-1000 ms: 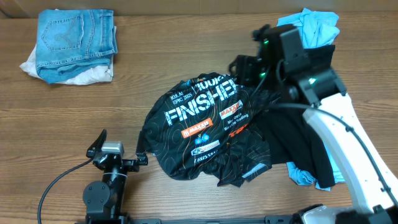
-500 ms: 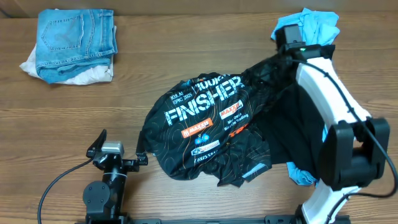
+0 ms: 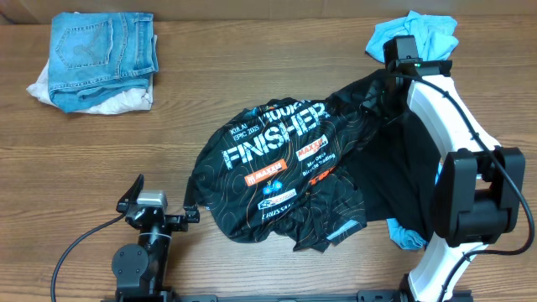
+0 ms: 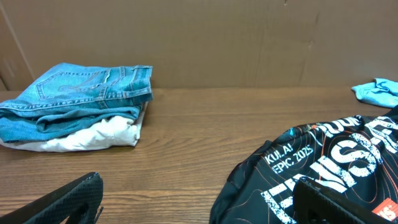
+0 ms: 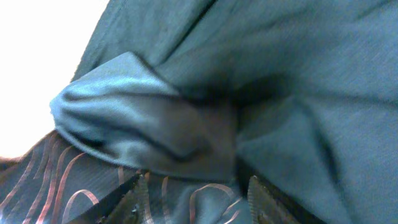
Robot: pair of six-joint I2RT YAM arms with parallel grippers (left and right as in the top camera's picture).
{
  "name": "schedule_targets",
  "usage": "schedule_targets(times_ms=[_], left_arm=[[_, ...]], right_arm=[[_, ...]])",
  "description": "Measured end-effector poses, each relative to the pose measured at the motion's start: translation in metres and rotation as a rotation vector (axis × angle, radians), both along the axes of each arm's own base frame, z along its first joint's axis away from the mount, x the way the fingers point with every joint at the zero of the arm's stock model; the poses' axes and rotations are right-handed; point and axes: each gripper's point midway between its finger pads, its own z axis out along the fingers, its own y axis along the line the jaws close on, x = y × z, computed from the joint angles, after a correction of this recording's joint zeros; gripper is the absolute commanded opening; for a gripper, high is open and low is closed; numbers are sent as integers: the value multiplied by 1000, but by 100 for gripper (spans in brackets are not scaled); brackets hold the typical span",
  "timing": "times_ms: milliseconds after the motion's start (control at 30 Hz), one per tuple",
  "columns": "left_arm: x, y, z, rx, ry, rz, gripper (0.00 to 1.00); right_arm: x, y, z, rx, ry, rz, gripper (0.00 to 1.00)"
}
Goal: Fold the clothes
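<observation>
The black jersey (image 3: 277, 168) with white FINISHER lettering and tan contour lines lies crumpled mid-table; its left edge (image 4: 323, 168) shows in the left wrist view. A plain black piece (image 3: 403, 184) spreads to its right, under my right arm. At the jersey's upper right corner my right gripper (image 3: 376, 94) presses down. Its jaws stand partly open (image 5: 196, 202), with tan-lined fabric (image 5: 124, 124) bunched loosely between the fingertips (image 5: 261, 199). My left gripper (image 3: 159, 201) rests wide open near the front edge, left of the jersey, with only bare wood between its fingers (image 4: 199, 208).
Folded blue jeans (image 3: 101, 50) sit on a white garment (image 4: 93, 137) at the back left. A light blue cloth (image 3: 419, 33) lies at the back right, behind my right gripper. More blue fabric (image 3: 407, 235) peeks from under the black piece.
My right arm has swung down and to the right, bringing its gripper onto the jersey's upper right corner. The left arm has not moved.
</observation>
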Motion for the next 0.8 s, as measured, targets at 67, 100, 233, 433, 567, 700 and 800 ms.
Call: schedule_targets(times_ms=[67,100,233,433,567,700,800], left_arm=[[0,0,0,0,0,0,100],[0,0,0,0,0,0,100],[0,0,0,0,0,0,100],[0,0,0,0,0,0,100],[0,0,0,0,0,0,100],[0,0,0,0,0,0,100],[0,0,0,0,0,0,100]], right_arm=[[1,-4,0,-27,-4,21,57],[1,-6,0,-37,-4,33,57],[1,-8,0,-43,-4,94,57],[2,-5,-5,-19,3,151,52],[2,0,-19,4,28,171,27],[3,3,-26,20,34,181,4],[7,5,-25,27,20,186,4]])
